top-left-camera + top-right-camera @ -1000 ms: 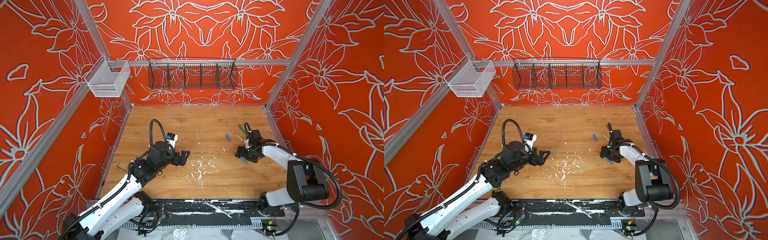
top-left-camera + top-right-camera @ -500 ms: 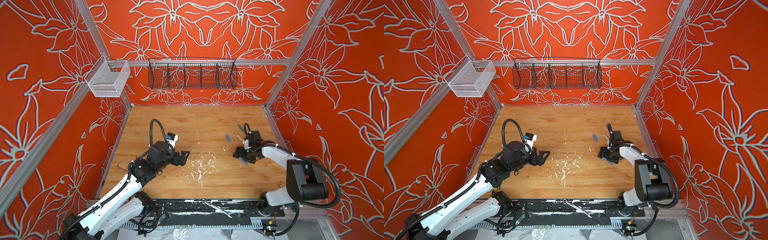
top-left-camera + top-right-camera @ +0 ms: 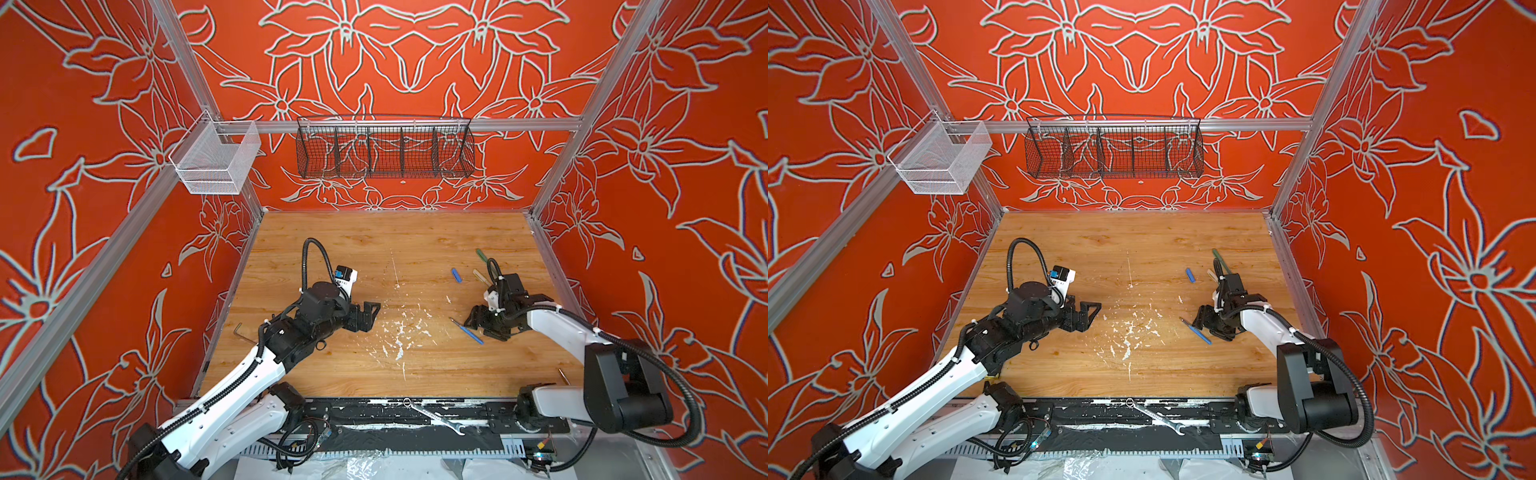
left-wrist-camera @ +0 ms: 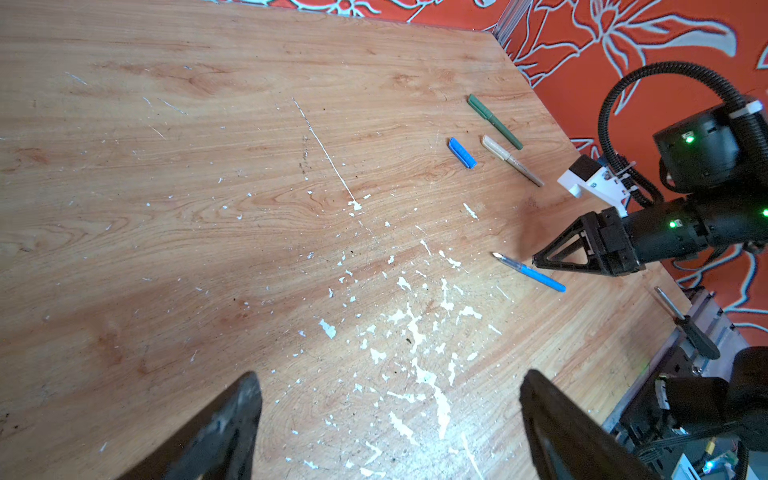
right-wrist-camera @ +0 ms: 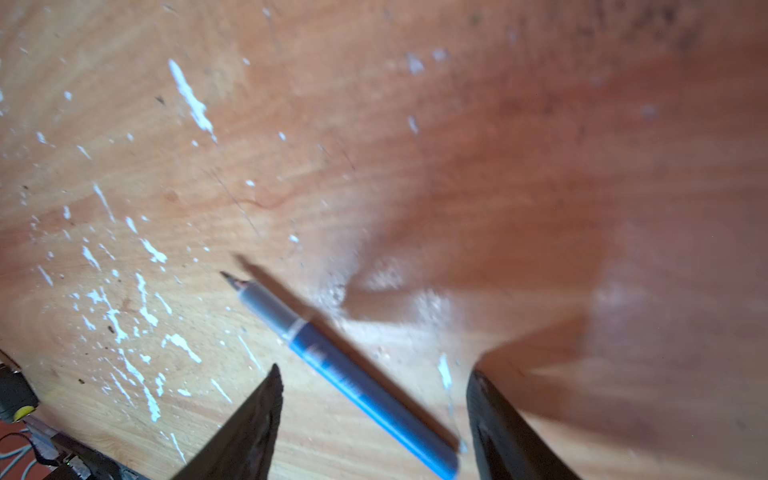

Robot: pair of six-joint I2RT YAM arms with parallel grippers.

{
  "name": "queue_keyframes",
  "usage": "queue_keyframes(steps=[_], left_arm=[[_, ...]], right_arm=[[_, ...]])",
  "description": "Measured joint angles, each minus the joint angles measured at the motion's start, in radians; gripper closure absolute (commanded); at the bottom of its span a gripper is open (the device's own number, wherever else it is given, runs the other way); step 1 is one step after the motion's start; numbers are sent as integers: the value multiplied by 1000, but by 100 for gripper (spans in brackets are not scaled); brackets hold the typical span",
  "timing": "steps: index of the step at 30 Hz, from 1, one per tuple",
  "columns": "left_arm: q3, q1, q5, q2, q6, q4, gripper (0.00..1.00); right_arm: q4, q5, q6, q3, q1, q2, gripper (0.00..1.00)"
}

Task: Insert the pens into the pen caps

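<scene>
Pick-up of the blue pen [image 5: 338, 370], the first half of a capping step. The right gripper [image 5: 374, 372] hangs low over the wooden table [image 3: 374, 249] with its jaws apart. One finger stands on each side of the pen's barrel, and neither visibly touches it. The pen lies flat and bare. Its dark tip points toward the middle of the table, and its blue tail end lies between the fingers. The blue cap [image 4: 462, 153] lies by itself farther back on the table, well apart from the pen.

Just beyond the cap lie the green pen [image 4: 494, 121] and the beige pen [image 4: 512, 160], side by side and not touching. No loose green or beige cap shows in any view, so these two are probably capped already. The pictures are too coarse to confirm this.

The left gripper [image 4: 386, 384] is fully open and holds nothing. It hovers over the paint-flecked middle of the table, away from all the pens.

Judged from this layout, one pair of three remains to be joined. The next move calls for the right jaws to shut squarely across the barrel without rolling it. The grip should leave the tip end free. The free left gripper would then have to take the cap with its mouth exposed, and pen and cap must be lined up end to end before pressing. A grip too near the tail may let the thin pen pivot.
</scene>
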Motion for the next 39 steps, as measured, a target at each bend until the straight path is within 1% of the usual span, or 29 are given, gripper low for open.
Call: queue_keyframes(steps=[3, 6, 10, 12, 16, 19, 23, 27, 30, 32, 34, 37, 39], left_arm=[[-1, 0, 30, 25, -5, 19, 3], [-18, 0, 89, 59, -34, 63, 3], [-99, -4, 193, 95, -106, 145, 3], [-137, -17, 222, 103, -133, 163, 3], [-169, -45, 243, 92, -156, 146, 3], [-170, -47, 229, 39, -155, 115, 3], [-169, -46, 193, -62, -153, 80, 3], [-169, -46, 160, -116, -150, 57, 3], [-169, -46, 145, -129, -147, 36, 3], [-169, -46, 136, -135, -146, 23, 3], [-169, -46, 130, -141, -145, 10, 3], [-169, -46, 121, -149, -143, 0, 3], [-169, -46, 116, -153, -143, -3, 3]], right_arm=[[18, -12, 12, -16, 26, -14, 29], [38, -39, 24, -21, 75, -11, 29], [32, -48, 35, -20, 122, -11, 30], [5, -35, 41, -20, 150, -22, 30], [-99, 40, 49, -11, 249, -53, 30], [-179, 124, 51, 43, 317, -37, 31], [-233, 233, 49, 147, 382, 59, 32], [-245, 298, 50, 211, 445, 179, 33], [-248, 328, 48, 241, 476, 256, 38], [-254, 338, 45, 265, 481, 277, 41], [-259, 341, 42, 279, 482, 292, 46], [-266, 341, 45, 297, 484, 309, 61], [-266, 341, 47, 305, 486, 318, 68]])
